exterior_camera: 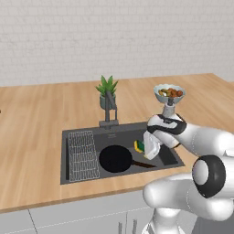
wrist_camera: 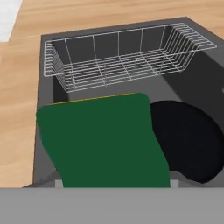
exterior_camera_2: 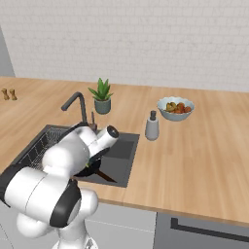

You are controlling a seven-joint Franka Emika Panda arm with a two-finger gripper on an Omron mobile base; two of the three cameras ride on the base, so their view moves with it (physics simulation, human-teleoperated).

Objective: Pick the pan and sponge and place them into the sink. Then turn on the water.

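Base cams behind arm, L/R, share sink (exterior_camera: 77, 133); hand cam close over it.

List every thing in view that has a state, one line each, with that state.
Round black frying pan: flat in the basin, handle toward the right.
Green-and-yellow rectangular sponge: between the jaws, above the basin.
Dark grey recessed sink: dry, pan inside.
Dark grey faucet: off, no stream.
Wire grid rack: at the basin's left end.
Two-finger gripper: lowered over the basin, shut on the sponge.

The sponge (wrist_camera: 103, 142) showed dark green over a yellow edge; the pan (exterior_camera: 116, 158) was black, the sink (exterior_camera: 65, 151) dark grey, its wire rack (wrist_camera: 120, 57) white-lined.
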